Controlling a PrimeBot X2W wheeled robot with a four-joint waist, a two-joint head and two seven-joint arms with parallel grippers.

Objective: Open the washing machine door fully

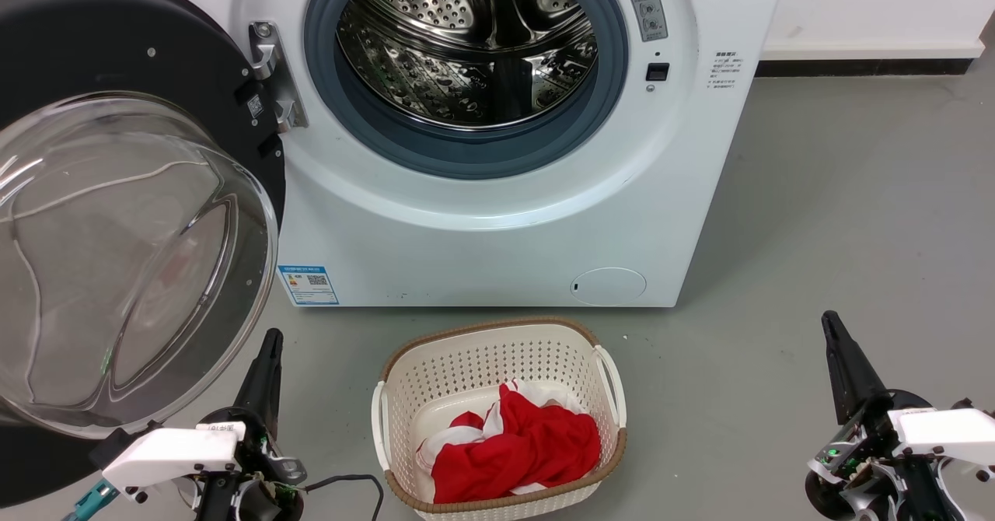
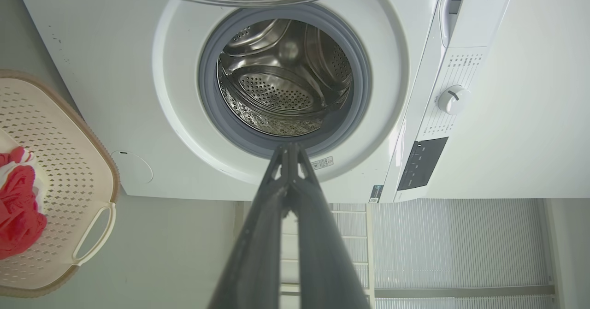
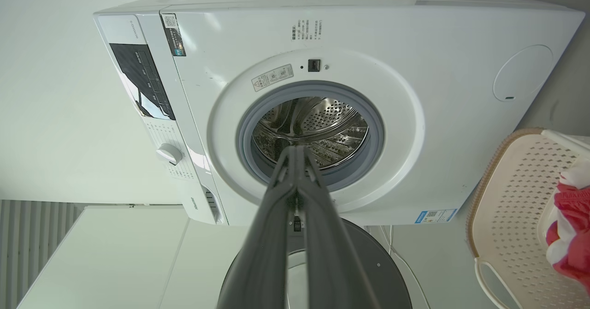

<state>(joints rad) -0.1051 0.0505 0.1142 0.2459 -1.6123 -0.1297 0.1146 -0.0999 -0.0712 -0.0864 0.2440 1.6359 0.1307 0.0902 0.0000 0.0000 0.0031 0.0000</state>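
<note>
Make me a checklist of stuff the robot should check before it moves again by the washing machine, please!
1. Drum mouth uncovered: ok. The washing machine door stands swung out on the robot's left, away from the drum.
2. Left gripper free: ok, shut and empty, just below the door's glass.
3. Right gripper free: ok, shut and empty, far from the door.
4. Basket out of the door's way: ok, it sits in front of the machine, beside the door.
5. Door at its very end stop: cannot tell; the space behind it is hidden.
</note>
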